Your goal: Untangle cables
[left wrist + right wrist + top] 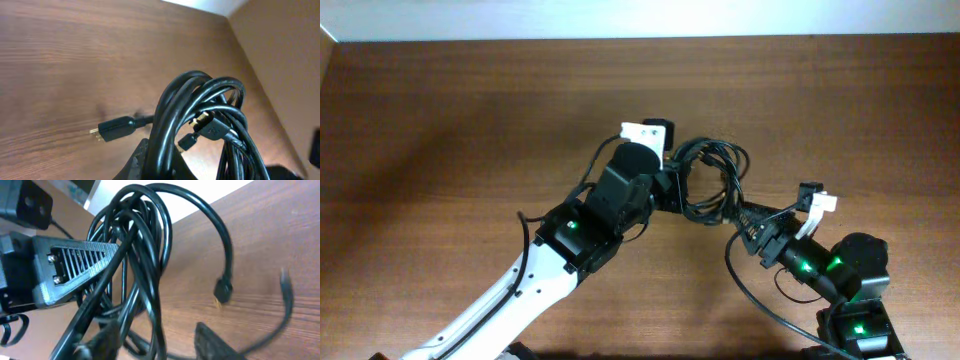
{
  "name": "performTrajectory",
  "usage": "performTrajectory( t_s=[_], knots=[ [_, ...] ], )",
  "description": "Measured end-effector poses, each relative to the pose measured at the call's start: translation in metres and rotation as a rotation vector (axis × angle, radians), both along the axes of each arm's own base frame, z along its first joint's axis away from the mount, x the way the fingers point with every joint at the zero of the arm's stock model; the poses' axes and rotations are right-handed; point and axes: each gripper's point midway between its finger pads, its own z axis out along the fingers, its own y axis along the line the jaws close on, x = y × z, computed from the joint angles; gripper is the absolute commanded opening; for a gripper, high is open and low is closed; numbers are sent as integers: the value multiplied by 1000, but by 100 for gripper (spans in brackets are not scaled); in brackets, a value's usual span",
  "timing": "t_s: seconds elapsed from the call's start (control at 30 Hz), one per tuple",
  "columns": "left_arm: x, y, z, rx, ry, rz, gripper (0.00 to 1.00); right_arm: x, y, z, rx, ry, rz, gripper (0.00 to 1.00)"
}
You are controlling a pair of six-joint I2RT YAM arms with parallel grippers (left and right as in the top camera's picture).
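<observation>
A tangled bundle of black cables [712,178] hangs in a loop above the middle of the wooden table. My left gripper [676,188] is shut on the bundle's left side; in the left wrist view its fingers [160,162] pinch a thick strand of the bundle [200,100]. A black plug [116,128] and a small connector [187,141] dangle from it. My right gripper [746,222] is at the bundle's lower right. In the right wrist view its fingers [155,345] are apart, with strands of the bundle [140,245] running between them. A loose connector end [223,289] hangs over the table.
The brown wooden table [450,120] spreads all round, with a pale wall strip along its far edge [620,18]. The left gripper's ribbed finger [75,265] sits close to my right gripper. The right arm's own wire [750,290] loops beside its base.
</observation>
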Motion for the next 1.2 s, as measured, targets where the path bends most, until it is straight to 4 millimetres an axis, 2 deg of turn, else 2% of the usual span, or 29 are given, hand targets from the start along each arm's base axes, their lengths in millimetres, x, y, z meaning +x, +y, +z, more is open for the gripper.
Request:
performTrajectory(
  t_s=[0.03, 0.1, 0.23, 0.4, 0.47, 0.6, 0.7, 0.77, 0.83, 0.9, 1.0, 1.13, 1.2],
  knots=[
    [-3, -4, 0, 2, -4, -37, 0, 0, 1, 0, -5, -6, 5, 4],
    [-9, -9, 1, 5, -11, -97, 0, -2, 2, 2, 0, -12, 17, 4],
    [-8, -8, 1, 8, -14, -91, 0, -2, 3, 4, 2, -21, 27, 4],
    [6, 16, -9, -50, 100, 185, 0, -3, 4, 5, 3, -24, 31, 4],
    [4, 35, -25, -45, 188, 329, 0, -4, 5, 5, 6, -22, 42, 4],
    [-2, 61, -41, -72, 300, 542, 0, -6, 7, 5, 8, -20, 55, 4],
    [-3, 67, -44, -112, 334, 621, 0, -6, 7, 4, 9, -17, 57, 4],
    [-2, 69, -44, -126, 341, 642, 0, -6, 7, 3, 8, -10, 57, 31],
    [0, 76, -44, -115, 326, 669, 0, -4, 4, 2, 4, -7, 36, 49],
    [5, 84, -42, -85, 290, 690, 0, -3, 3, 1, 3, -6, 27, 51],
    [6, 84, -40, -46, 259, 652, 0, -2, 3, 1, 0, -8, 22, 51],
    [8, 73, -17, -33, 159, 526, 0, -1, 2, 1, -1, -8, 15, 51],
    [10, 58, 2, -21, 66, 387, 0, -1, 2, 1, -2, -8, 14, 51]
  ],
)
